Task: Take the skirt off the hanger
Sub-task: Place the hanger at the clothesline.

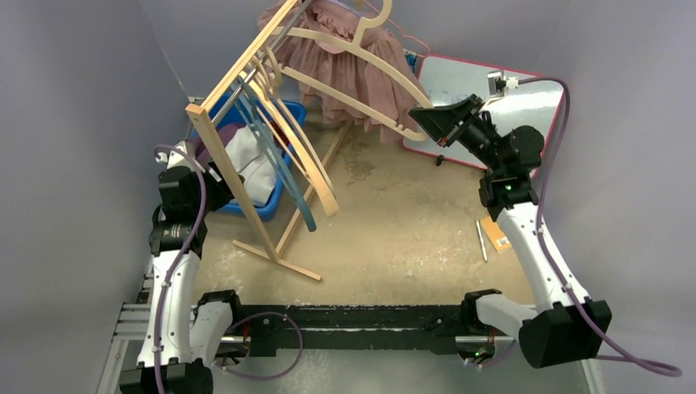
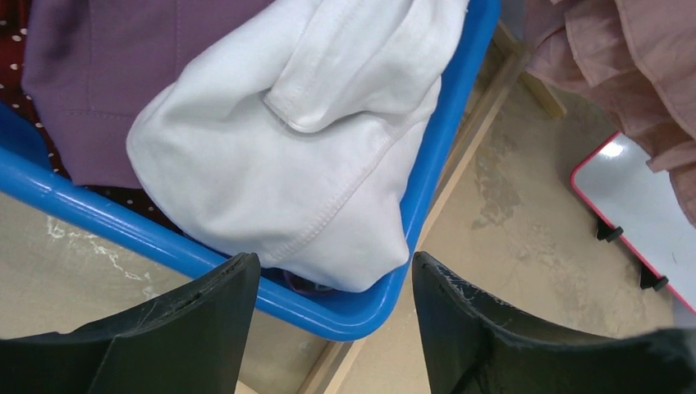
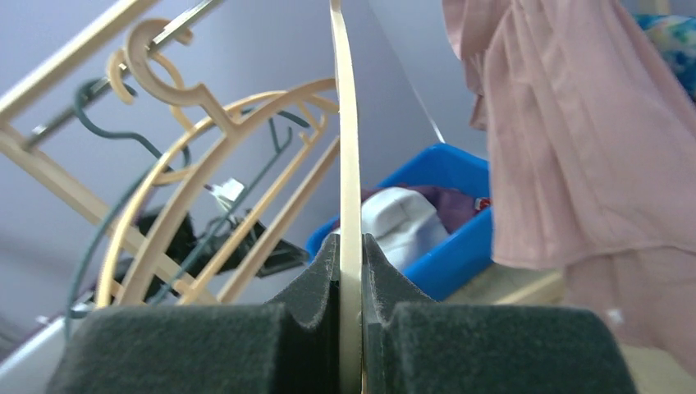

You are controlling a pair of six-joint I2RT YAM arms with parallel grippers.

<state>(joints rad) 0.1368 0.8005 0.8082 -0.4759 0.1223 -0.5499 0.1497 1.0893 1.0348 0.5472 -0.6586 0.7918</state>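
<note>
Right pincer (image 3: 350, 271) clenched on hanger (image 3: 345, 123) edge. Nothing hangs on it. Left pincer (image 2: 332, 271) released over bin (image 2: 435, 164). Next: right must hang the empty hanger on the rack and let go.

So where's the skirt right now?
In the top view the pink skirt hangs at the far end of the wooden rack, top centre, right of the blue bin and next to the hanger pinched by the right gripper.
</note>
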